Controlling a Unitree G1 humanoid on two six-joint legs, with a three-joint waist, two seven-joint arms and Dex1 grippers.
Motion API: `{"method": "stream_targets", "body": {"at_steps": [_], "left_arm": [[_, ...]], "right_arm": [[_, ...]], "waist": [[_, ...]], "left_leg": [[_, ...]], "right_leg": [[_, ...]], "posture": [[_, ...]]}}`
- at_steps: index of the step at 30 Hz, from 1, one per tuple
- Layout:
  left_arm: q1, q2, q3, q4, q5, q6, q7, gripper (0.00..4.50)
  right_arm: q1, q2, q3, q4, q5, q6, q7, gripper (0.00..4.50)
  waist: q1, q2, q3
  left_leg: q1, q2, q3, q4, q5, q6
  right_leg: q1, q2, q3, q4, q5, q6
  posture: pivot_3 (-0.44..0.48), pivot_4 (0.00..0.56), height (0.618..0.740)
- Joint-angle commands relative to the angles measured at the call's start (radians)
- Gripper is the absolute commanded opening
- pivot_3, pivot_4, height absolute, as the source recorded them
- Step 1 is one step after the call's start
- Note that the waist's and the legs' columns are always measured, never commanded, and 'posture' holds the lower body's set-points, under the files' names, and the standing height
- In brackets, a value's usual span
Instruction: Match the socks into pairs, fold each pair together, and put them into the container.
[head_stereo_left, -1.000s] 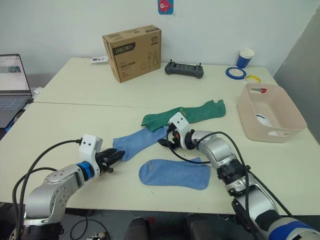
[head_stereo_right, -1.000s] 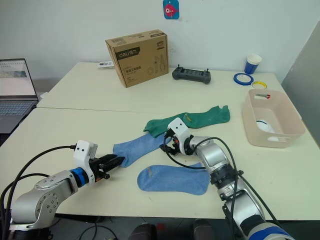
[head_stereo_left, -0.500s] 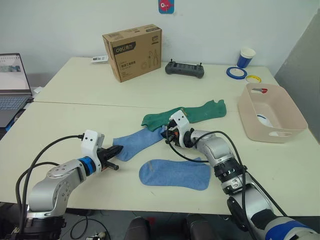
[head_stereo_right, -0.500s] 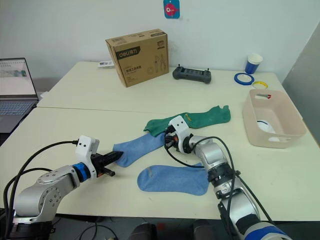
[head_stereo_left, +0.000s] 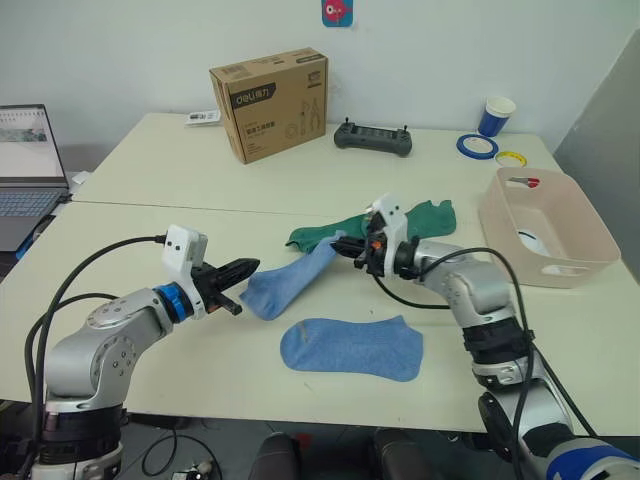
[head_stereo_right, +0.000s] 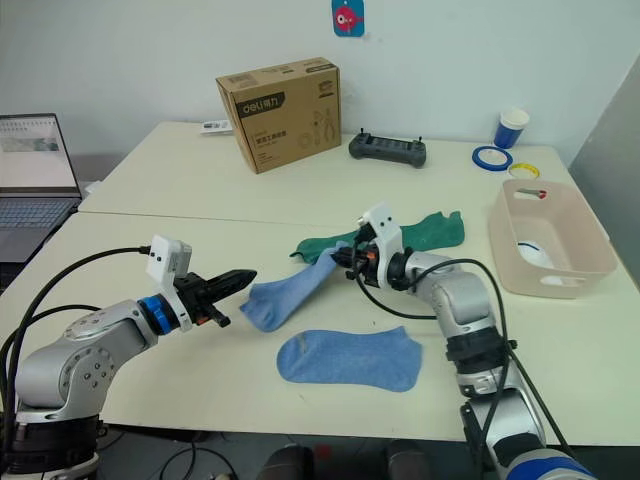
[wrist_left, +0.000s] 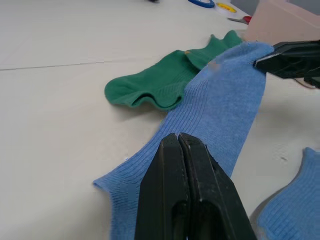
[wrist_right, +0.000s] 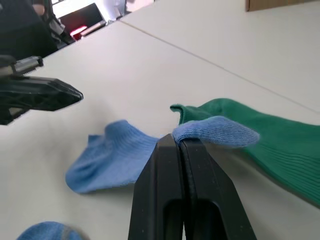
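socks under inspection: one light blue sock (head_stereo_left: 290, 280) is pinched at one end by the right gripper (head_stereo_left: 352, 244), fingers clenched on the fabric and lifting that end off the counter (head_stereo_left: 150, 190), the other end trailing on the surface. second light blue sock (head_stereo_left: 350, 347) lies flat, nearer the robot, apart from the first. dark green sock (head_stereo_left: 370, 226) lies just behind, partly under the raised end. left gripper (head_stereo_left: 243, 270) points at the trailing end with fingers clenched, empty, tips near the fabric; contact cannot be judged. step in hand, judged: pairing the blue socks. next move calls for laying the held sock squarely onto its mate. container (head_stereo_left: 560, 262) stands well apart at the right; something white inside, hard to make out. whether the green is one sock or two cannot be told.
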Motion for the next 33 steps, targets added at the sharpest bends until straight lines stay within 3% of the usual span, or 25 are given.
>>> {"method": "stream_targets", "body": {"at_steps": [1,10,14,17,24,27,33], "left_arm": [[-0.024,0.026,-0.025,-0.02,-0.016,-0.001,-0.044,0.0],[-0.049,0.069,-0.18,0.047,0.126,-0.137,-0.134,0.0],[-0.067,0.076,-0.202,0.128,0.165,-0.184,-0.17,1.2],[-0.102,0.029,-0.268,0.181,0.217,-0.22,-0.167,2.1],[-0.164,-0.02,-0.36,0.254,0.29,-0.173,-0.142,4.28],[-0.167,-0.02,-0.376,0.256,0.307,-0.174,-0.15,4.16],[-0.196,-0.04,-0.344,0.281,0.307,-0.192,-0.15,2.45]], "right_arm": [[0.038,-0.044,-0.042,-0.126,0.058,0.059,-0.008,0.04],[0.208,-0.145,-0.085,-0.274,0.074,0.12,-0.088,0.04],[0.252,-0.148,-0.111,-0.31,0.098,0.141,-0.119,0.0],[0.273,-0.147,-0.115,-0.33,0.11,0.149,-0.136,0.0],[0.278,-0.142,-0.116,-0.339,0.13,0.153,-0.168,0.0],[0.283,-0.143,-0.116,-0.342,0.134,0.154,-0.174,0.0],[0.288,-0.151,-0.12,-0.329,0.138,0.139,-0.177,0.0]], "waist": [[0.0,0.0,0.0],[-0.001,0.0,0.0],[-0.002,0.0,0.0],[0.0,0.0,0.0],[0.006,0.0,0.0],[0.004,0.0,0.0],[0.005,0.0,0.0]], "left_leg": [[0.0,0.0,0.0,0.0,0.0,0.0],[-0.001,0.0,0.001,0.0,0.0,0.0],[-0.001,0.0,0.001,0.0,0.0,0.0],[-0.001,0.0,0.001,0.0,0.0,0.0],[-0.002,0.0,0.0,0.001,0.0,0.0],[-0.002,0.0,0.0,0.001,0.0,0.0],[-0.002,0.0,0.0,0.001,0.0,0.0]], "right_leg": [[0.0,0.0,0.0,0.0,0.0,0.0],[-0.001,0.0,0.001,-0.001,-0.003,0.004],[-0.001,0.001,0.001,-0.001,-0.003,0.004],[-0.001,0.001,0.001,-0.001,-0.003,0.004],[-0.001,0.0,0.001,-0.001,-0.003,0.004],[-0.001,0.001,0.001,-0.001,-0.003,0.004],[-0.001,0.001,0.001,-0.001,-0.003,0.004]], "posture": [[0.0,0.15,0.74],[0.0,0.15,0.74],[0.0,0.15,0.74],[0.0,0.15,0.74],[0.0,0.15,0.74],[0.0,0.15,0.74],[0.0,0.15,0.74]]}}
